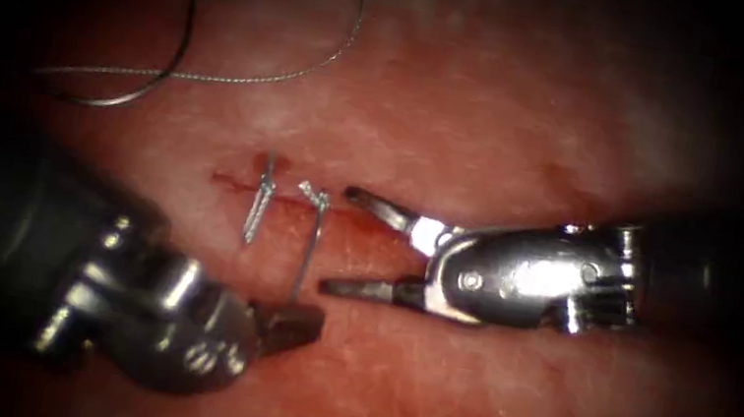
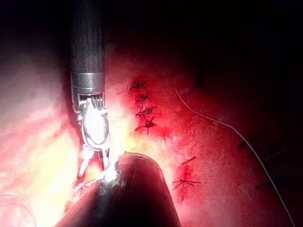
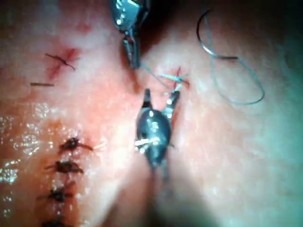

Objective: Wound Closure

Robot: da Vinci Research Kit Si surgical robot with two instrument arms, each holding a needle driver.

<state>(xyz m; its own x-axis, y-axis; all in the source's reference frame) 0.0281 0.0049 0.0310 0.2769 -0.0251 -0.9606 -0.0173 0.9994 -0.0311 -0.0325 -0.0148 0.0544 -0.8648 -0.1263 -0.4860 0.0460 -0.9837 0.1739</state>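
Two tools: left tool (image 1: 292, 323) grips thread (image 1: 311, 239); right tool (image 1: 357, 241) wide, empty, straddling cut (image 1: 236, 183).

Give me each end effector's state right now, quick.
Left end effector: shut on the thread that rises to the cut.
Right end effector: open, holding nothing, beside the stitch.

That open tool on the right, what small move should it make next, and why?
Probably close on the thread rising from the cut. The right end effector gapes empty beside it, while the left end effector pinches its lower end.
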